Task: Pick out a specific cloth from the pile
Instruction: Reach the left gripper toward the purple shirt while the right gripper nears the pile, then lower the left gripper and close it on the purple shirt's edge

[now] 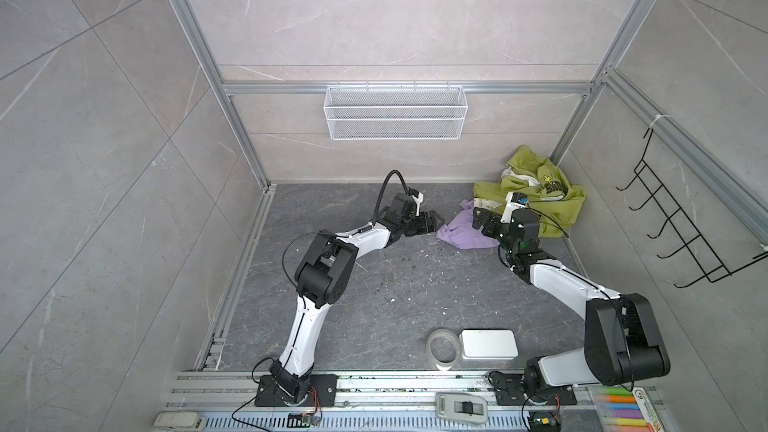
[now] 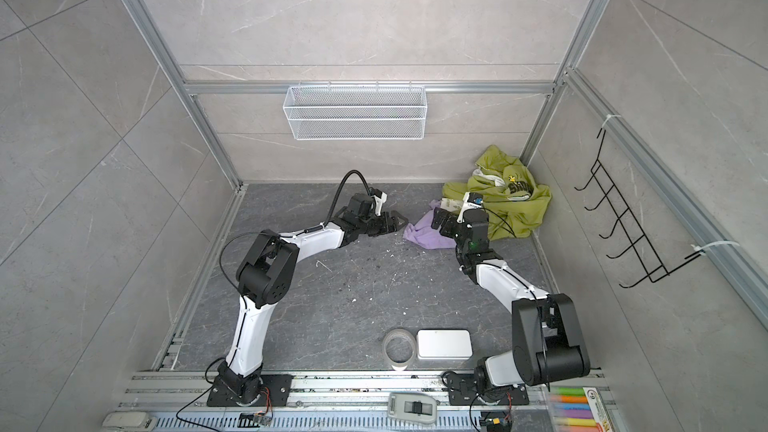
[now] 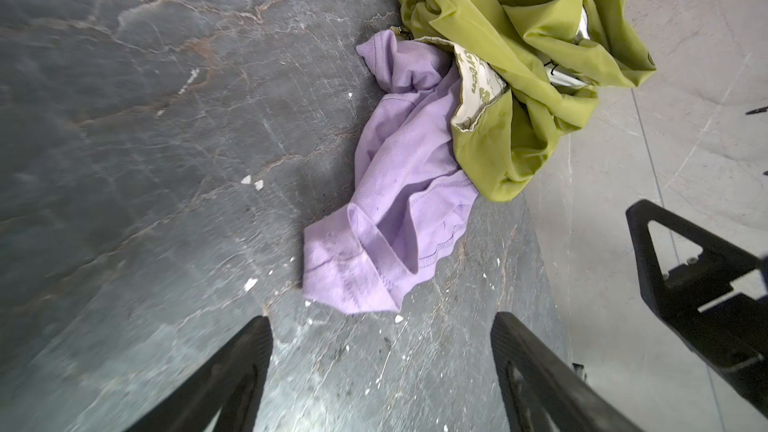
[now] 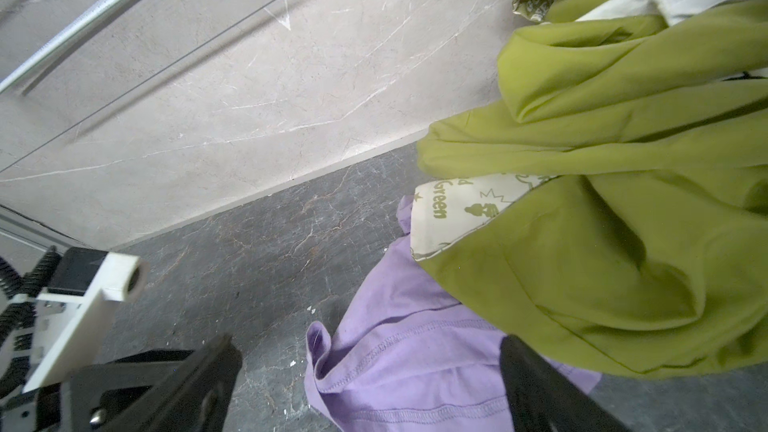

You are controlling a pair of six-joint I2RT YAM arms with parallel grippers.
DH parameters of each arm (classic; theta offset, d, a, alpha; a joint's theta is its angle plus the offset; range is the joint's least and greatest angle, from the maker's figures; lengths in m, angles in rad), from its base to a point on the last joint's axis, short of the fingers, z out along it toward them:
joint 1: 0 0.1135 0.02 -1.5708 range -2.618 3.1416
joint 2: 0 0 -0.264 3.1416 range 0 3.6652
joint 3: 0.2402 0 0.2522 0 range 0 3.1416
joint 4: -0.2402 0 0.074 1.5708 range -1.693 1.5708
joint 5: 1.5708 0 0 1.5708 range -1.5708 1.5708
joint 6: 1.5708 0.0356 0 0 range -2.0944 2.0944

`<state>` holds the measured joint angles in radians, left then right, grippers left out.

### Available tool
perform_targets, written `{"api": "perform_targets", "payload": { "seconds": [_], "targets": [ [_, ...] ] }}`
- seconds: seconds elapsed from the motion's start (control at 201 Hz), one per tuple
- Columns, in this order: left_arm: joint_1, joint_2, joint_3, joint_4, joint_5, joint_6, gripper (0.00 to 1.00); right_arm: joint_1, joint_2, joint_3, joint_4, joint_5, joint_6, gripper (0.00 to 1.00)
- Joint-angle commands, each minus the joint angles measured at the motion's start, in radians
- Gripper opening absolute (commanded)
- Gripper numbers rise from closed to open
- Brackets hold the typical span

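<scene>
The cloth [image 1: 465, 232] [image 2: 428, 231] is a plain lavender garment with stitched hems, lying crumpled on the dark floor. Its far edge is tucked under the olive-green garment of the pile [image 1: 540, 199] [image 2: 513, 201] in the back right corner. My left gripper [image 1: 437, 218] [image 3: 380, 320] is open, low over bare floor just short of the cloth's [image 3: 399, 184] near corner. My right gripper [image 1: 478, 220] [image 4: 368, 342] is open, its fingers straddling the cloth [image 4: 415, 367] from above, beside the green fabric [image 4: 602, 222]. Nothing is held.
A white mesh basket [image 1: 395, 112] hangs on the back wall and a black wire rack [image 1: 685, 222] on the right wall. A tape roll [image 1: 444, 347] and a white box [image 1: 488, 342] sit near the front. Walls close in behind the pile.
</scene>
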<state>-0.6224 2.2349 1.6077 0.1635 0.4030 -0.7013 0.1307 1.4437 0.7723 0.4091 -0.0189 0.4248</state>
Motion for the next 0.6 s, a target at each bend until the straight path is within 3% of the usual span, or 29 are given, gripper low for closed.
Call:
{"api": "perform_targets", "payload": {
  "seconds": [0.0, 0.598],
  "targets": [
    [-0.004, 0.046, 0.062, 0.06, 0.05, -0.069, 0.84, 0.005, -0.032, 0.005, 0.001, 0.012, 0.017, 1.0],
    [-0.04, 0.247, 0.193, 0.136, 0.098, -0.208, 0.8, 0.005, -0.042, -0.007, 0.005, 0.0, 0.031, 1.0]
  ]
}}
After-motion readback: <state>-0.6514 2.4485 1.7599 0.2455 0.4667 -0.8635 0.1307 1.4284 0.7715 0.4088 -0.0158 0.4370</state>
